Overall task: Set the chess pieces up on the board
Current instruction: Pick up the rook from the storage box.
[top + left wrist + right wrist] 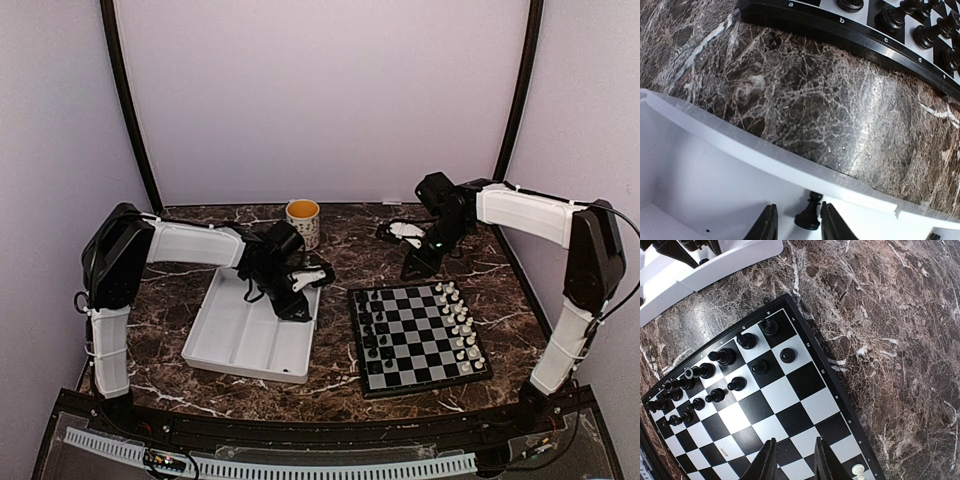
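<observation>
The left gripper (798,206) is low inside the white tray (790,167), and its jaws are apart. Between them stands one black pawn (809,215), very near the finger (832,225) on the right of the picture, with a small gap to the other finger. Behind the tray rim is the dark marble table (805,95). At the top is the edge of the board (850,31), with the letters a to d on its rim and black pieces (892,17) on it.

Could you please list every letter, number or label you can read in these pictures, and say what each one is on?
"a": white, on the black rim of the board, left wrist view.
"b": same rim.
"c": same rim.
"d": same rim.
"3": board rim, right wrist view, seen sideways.
"4": same rim, beside it.
The other rim marks are too small or cut off to read.
Any print on the mug is too small to tell.
</observation>
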Motion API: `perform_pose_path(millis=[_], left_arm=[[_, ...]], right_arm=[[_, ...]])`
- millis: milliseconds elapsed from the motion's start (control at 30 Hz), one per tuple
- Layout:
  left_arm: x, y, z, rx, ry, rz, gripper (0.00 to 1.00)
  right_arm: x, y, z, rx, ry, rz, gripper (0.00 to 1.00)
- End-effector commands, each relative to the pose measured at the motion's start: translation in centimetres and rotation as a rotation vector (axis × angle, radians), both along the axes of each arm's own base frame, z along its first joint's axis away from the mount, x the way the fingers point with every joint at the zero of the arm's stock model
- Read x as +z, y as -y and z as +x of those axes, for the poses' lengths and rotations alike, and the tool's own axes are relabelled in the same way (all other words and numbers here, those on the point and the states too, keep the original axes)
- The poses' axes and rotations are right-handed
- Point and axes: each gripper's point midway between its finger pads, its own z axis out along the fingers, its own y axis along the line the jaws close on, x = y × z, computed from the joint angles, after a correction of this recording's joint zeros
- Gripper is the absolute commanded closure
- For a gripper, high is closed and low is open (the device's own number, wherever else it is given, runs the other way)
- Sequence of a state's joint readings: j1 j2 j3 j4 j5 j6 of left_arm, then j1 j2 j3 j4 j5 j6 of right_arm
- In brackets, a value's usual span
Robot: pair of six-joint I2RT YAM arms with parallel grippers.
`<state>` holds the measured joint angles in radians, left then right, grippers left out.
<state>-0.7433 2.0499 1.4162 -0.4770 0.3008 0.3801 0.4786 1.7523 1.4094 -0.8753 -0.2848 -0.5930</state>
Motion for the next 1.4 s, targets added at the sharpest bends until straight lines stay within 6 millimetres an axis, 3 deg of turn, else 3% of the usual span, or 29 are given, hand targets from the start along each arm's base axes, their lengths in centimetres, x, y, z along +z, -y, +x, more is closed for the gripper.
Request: perform_pose_path(millis=[0,233,467,867,1133,1267,1367], left_arm=[[-0.1,-1.7,-1.6,-0.008,-0.027,0.042,0.71],[0.2,-2.0,-2.2,-0.018,0.001,0.051,0.76],[-0.1,-0.7,-2.2,-0.031,0.044,0.035,0.79],[-0.5,-0.6,-2.6,-0.046,0.072,0.048,0.89],[2.1,-2.7,-1.3,0.059,0.121,0.043,0.92],[4.8,-3.4,-0.8,0.126,0.136,-0.042,0.92],[7.8,-2.9,-0.3,0.161,0.163,-0.142,0.92]], right_arm=[[0.7,-0.4,0.2,0.006,0.011,0.020,0.72],[0.5,-0.4,0.2,0.006,0.007,0.019,0.72],[0.3,-0.7,0.5,0.009,-0.009,0.019,0.72],[0.2,-0.7,0.5,0.007,-0.011,0.015,0.72],[2.6,-1.4,0.9,-0.001,0.021,0.070,0.73],[5.2,-2.4,1.3,-0.019,0.066,0.154,0.72],[7.6,-3.7,1.3,-0.023,0.065,0.250,0.71]])
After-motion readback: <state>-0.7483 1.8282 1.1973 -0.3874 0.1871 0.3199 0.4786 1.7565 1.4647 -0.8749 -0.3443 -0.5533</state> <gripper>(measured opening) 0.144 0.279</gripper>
